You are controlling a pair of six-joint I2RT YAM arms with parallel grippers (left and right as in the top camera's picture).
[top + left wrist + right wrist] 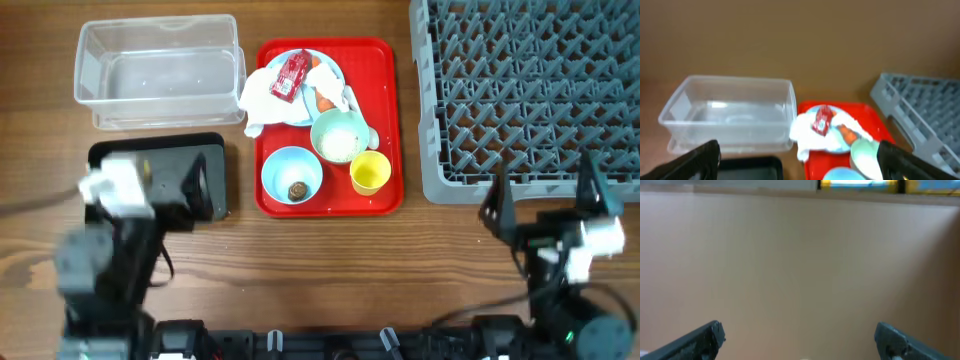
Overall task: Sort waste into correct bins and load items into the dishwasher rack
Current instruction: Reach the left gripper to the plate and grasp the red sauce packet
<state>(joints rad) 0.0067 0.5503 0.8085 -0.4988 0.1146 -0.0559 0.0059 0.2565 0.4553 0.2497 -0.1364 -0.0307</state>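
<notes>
Overhead, we see a wooden table (330, 265) with a red serving tray (388, 70) at its centre. On the tray, a light blue plate (290, 113) carries crumpled white napkins (262, 95), a red wrapper (290, 76) and an orange carrot piece (325, 101). Just in front of the plate sits a pale green bowl (318, 130) holding white rice (342, 146). Nearer the front edge of the red tray, a light blue bowl (275, 165) with a small brown lump (297, 189) stands beside a yellow cup (370, 172).

Left of the red tray sits the clear tub (90, 60), with nothing in it. In front of the tub lies the black tray (215, 160), partly covered by the left arm. The grey dishwasher rack (530, 90) fills the far right corner, with no dishes in it.

The left claw (799, 150) hangs above the black tray, fingers spread wide and holding nothing. The right claw (543, 200) hovers over the front part of the rack, also spread wide with nothing between its fingers.
</notes>
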